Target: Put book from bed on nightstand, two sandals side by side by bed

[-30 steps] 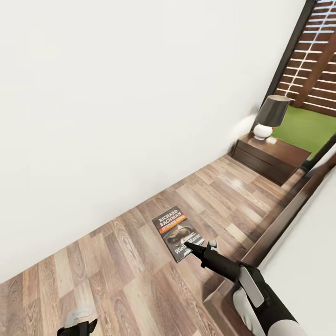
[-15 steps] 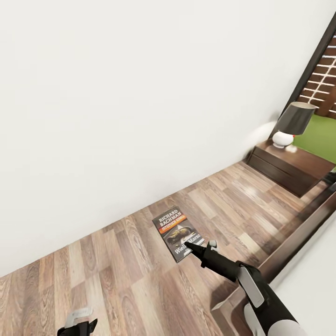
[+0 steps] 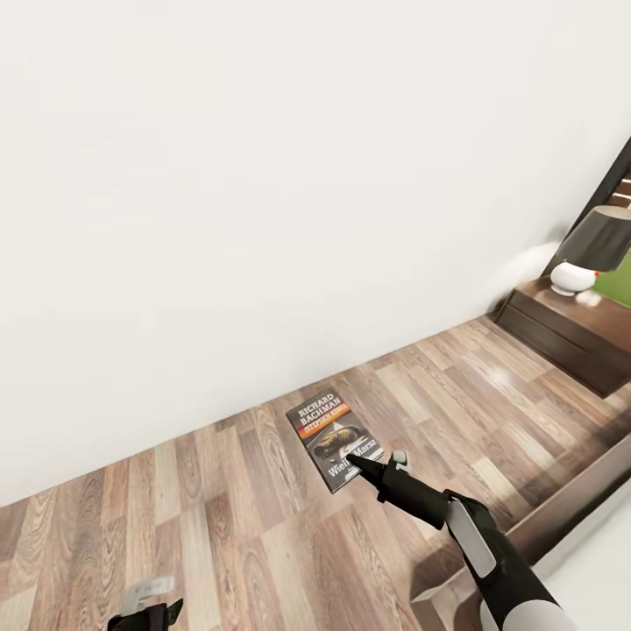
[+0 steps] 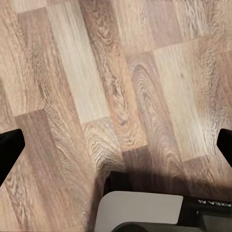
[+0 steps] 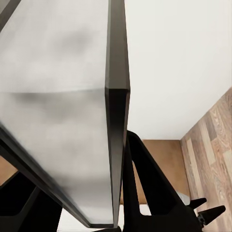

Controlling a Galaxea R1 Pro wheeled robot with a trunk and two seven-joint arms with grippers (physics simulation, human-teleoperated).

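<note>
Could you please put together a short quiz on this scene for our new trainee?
1. True or false: the right hand is clamped on the book.
2. What stands on the nightstand by the wall?
A) a lamp
B) a blue sandal
C) a stack of books
3. Fill in the missing word: the left hand, over the wood floor, has its fingers ___ and holds nothing.

Key: 1 true; 2 A; 3 open.
</note>
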